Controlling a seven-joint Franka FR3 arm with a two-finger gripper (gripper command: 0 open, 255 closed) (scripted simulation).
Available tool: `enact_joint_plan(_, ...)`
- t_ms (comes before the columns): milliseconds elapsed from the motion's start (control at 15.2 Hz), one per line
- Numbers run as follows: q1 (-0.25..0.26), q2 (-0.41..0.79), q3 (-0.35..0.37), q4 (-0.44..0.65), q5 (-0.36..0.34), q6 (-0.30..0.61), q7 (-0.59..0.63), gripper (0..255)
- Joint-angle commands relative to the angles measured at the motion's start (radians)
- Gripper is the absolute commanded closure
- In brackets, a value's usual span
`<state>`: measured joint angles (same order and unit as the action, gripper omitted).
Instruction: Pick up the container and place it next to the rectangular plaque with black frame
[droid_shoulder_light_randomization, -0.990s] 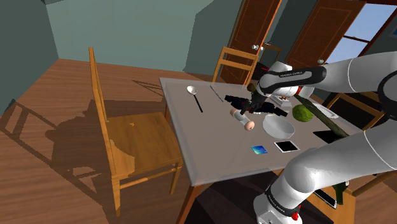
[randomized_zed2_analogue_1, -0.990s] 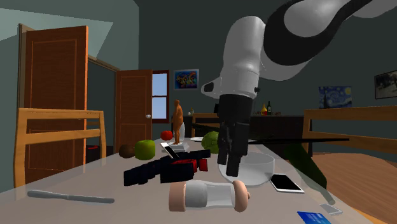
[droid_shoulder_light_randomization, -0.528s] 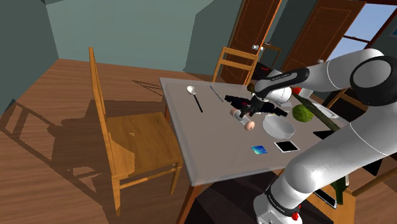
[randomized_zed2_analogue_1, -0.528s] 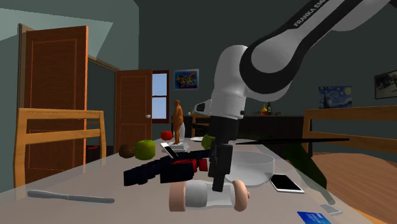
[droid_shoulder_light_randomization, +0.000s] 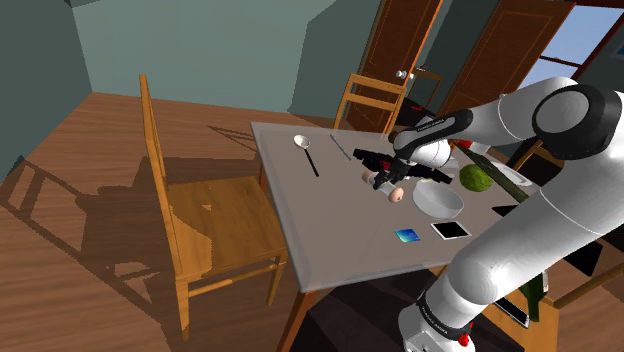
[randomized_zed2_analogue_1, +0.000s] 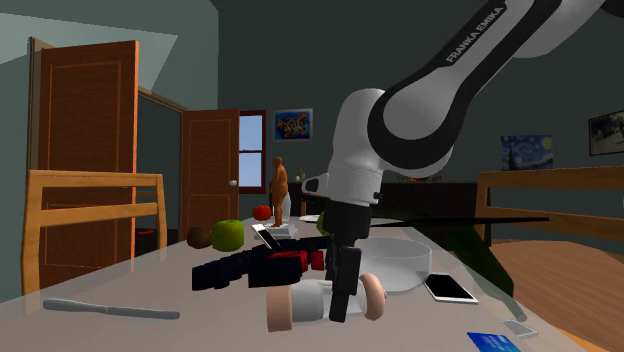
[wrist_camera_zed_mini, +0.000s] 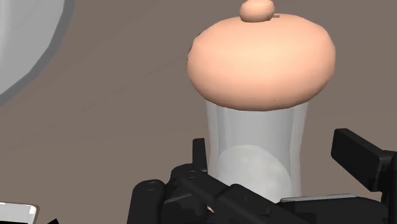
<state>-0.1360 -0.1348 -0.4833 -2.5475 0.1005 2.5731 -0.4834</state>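
Note:
The container (droid_shoulder_light_randomization: 396, 193) is a white cylinder with peach-coloured caps, lying on its side on the grey table (droid_shoulder_light_randomization: 300, 210) beside a white bowl (droid_shoulder_light_randomization: 438, 201). My gripper (droid_shoulder_light_randomization: 390, 182) has come down over it. In the second exterior view one black finger (randomized_zed2_analogue_1: 340, 295) stands in front of the container (randomized_zed2_analogue_1: 298, 306). In the wrist view the white body and a peach cap (wrist_camera_zed_mini: 262, 57) lie between the fingers of my open gripper (wrist_camera_zed_mini: 273, 168), with a small gap at one finger (wrist_camera_zed_mini: 362, 159). A white-framed black tablet (droid_shoulder_light_randomization: 451, 229) lies flat near the table's front edge, past the bowl.
A black and red object (droid_shoulder_light_randomization: 372, 159) lies just behind the container. A green fruit (droid_shoulder_light_randomization: 476, 178), a spoon (droid_shoulder_light_randomization: 308, 155) and a blue card (droid_shoulder_light_randomization: 407, 236) are also on the table. A knife (randomized_zed2_analogue_1: 105, 310) lies nearby. A wooden chair (droid_shoulder_light_randomization: 200, 215) stands at the shoulder view's left.
The gripper has dropped from above the container down to table level, so its fingers now straddle the white body. The container has not moved.

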Motion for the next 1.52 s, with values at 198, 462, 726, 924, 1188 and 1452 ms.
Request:
enact_joint_plan(198,0.001,0.002,0.000,0.000,0.001,0.001,-0.001,0)
enact_joint_plan(462,0.001,0.002,0.000,0.001,0.001,0.001,-0.001,255)
enact_joint_plan(726,0.001,0.002,0.000,0.001,0.002,0.001,-0.001,255)
enact_joint_plan(924,-0.003,-0.011,0.002,0.004,-0.011,-0.013,0.009,255)
enact_joint_plan(1188,-0.015,-0.056,0.013,0.023,-0.050,-0.072,0.043,255)
enact_joint_plan(1452,-0.025,-0.097,0.025,0.045,-0.079,-0.132,0.069,255)
